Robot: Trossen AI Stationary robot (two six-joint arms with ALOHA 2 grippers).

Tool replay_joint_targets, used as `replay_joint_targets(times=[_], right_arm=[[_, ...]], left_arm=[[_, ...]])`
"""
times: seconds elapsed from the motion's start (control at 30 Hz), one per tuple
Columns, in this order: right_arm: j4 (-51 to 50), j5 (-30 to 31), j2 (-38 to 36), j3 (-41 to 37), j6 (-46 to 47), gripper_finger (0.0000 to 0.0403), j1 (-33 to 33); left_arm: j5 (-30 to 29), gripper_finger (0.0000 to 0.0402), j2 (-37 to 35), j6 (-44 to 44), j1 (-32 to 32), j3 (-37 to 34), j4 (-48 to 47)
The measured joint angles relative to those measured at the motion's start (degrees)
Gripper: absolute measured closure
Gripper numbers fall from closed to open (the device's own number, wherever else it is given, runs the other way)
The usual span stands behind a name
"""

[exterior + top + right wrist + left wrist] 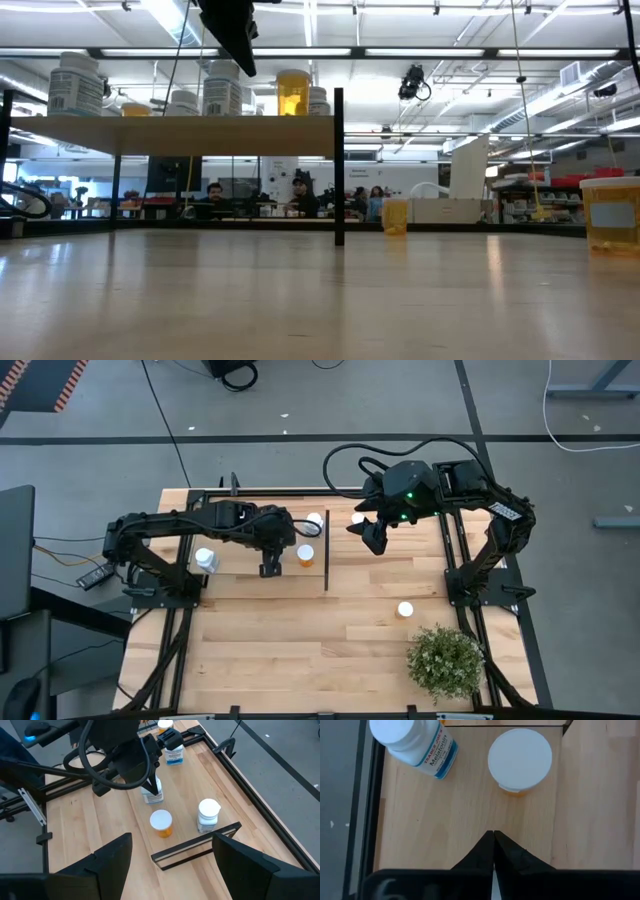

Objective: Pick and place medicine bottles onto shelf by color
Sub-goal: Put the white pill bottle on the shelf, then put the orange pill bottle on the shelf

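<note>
The shelf is a raised light-wood panel with a thin black divider on its right edge. On it stand an orange bottle, a white bottle and another white bottle. My left gripper hangs shut and empty above the shelf, left of the orange bottle and near a melatonin bottle. My right gripper is open and empty, above the table right of the divider. A white-capped bottle stands on the table, another at the back.
A bushy potted plant stands at the near right of the table. The table's black frame rails run along its sides. In the low view the shelf sits high above the tabletop, with two orange bottles under its level at right.
</note>
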Motion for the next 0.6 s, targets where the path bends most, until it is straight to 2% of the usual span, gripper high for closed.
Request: replay_joint_targets(times=[0.2,0.47,0.6], right_arm=[[-0.1,1.7,0.0,0.0,0.5,0.012,0.0],[-0.8,11.7,0.0,0.0,7.2,0.012,-2.6],[-1.6,12.6,0.0,0.0,9.0,0.0128,-5.9]], left_arm=[[0.0,0.0389,-0.2,-3.2,-0.1,1.6,-0.5],[0.0,0.0382,-0.2,-3.0,0.0,10.7,-0.4],[0.0,0.0389,-0.2,-3.2,-0.1,16.9,-0.3]])
